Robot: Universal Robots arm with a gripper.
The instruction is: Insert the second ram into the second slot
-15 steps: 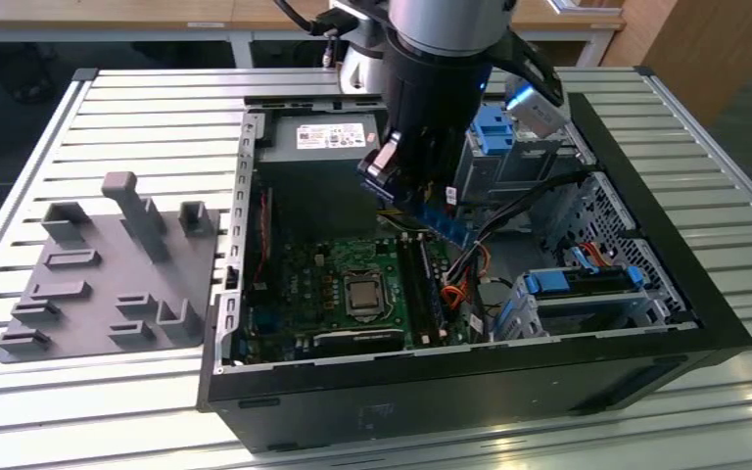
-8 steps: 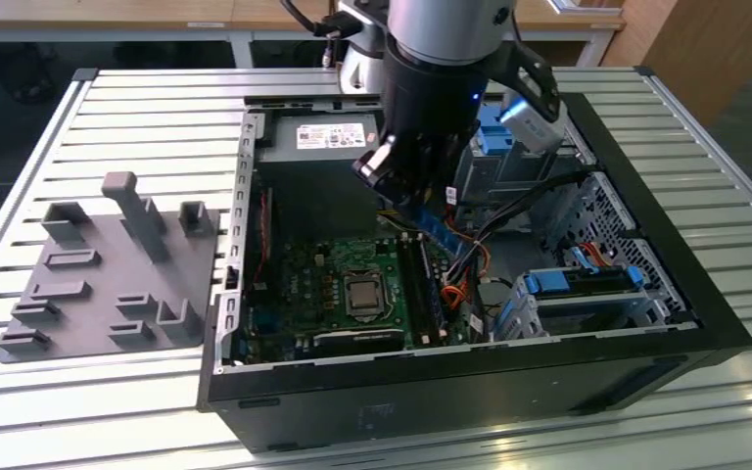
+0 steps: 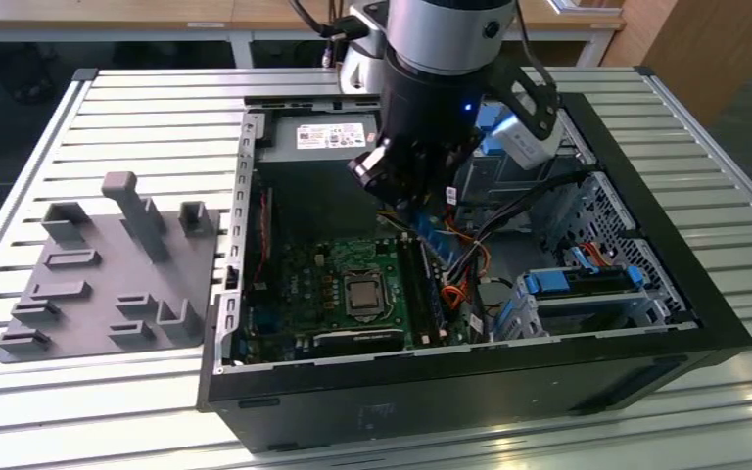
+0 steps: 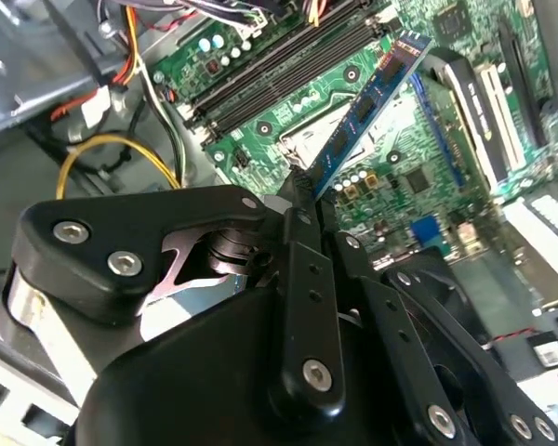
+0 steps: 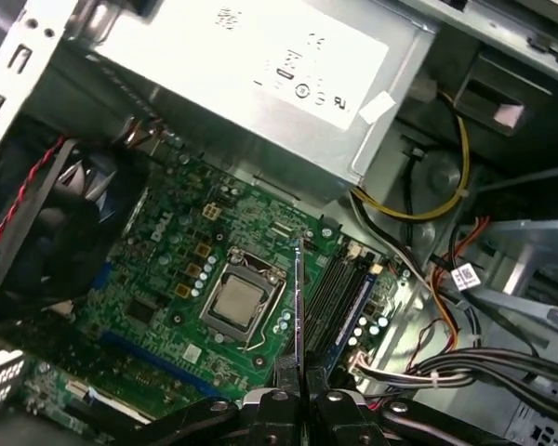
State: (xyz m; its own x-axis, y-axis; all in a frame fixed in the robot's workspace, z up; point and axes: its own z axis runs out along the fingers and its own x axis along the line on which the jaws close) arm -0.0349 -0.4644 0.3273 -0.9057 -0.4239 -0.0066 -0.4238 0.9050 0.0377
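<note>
1. An open computer case point(image 3: 481, 411) lies on the slatted desk point(image 3: 115, 108), and the robot arm point(image 3: 448, 39) reaches down into it
2. In the second wrist view the fingers point(image 4: 307, 269) are shut tight on one end of the second ram point(image 4: 365, 104), the thin blue stick, so the picking up looks done
3. The stick hangs in the air over the green board point(image 5: 158, 279) inside the case, and it looks to be off the board
4. In the first wrist view the second ram point(image 5: 299, 297) shows its thin edge. It runs at an angle to the long ram slots point(image 5: 339, 293). It sits just beside them, on the side of the square chip socket point(image 5: 237, 302)
5. In the second wrist view the stick leans over the socket, and the slots are a little apart from it
6. There is a blue strip point(image 5: 358, 307) in the row of slots. It may be another stick that is already in, but I cannot tell for sure
7. The stick is not in any slot yet, so the putting-in part of the job is not done
8. A grey tray point(image 3: 89, 294) with little holders rests on the desk beside the case, near the desk edge on the exterior view's left
</note>
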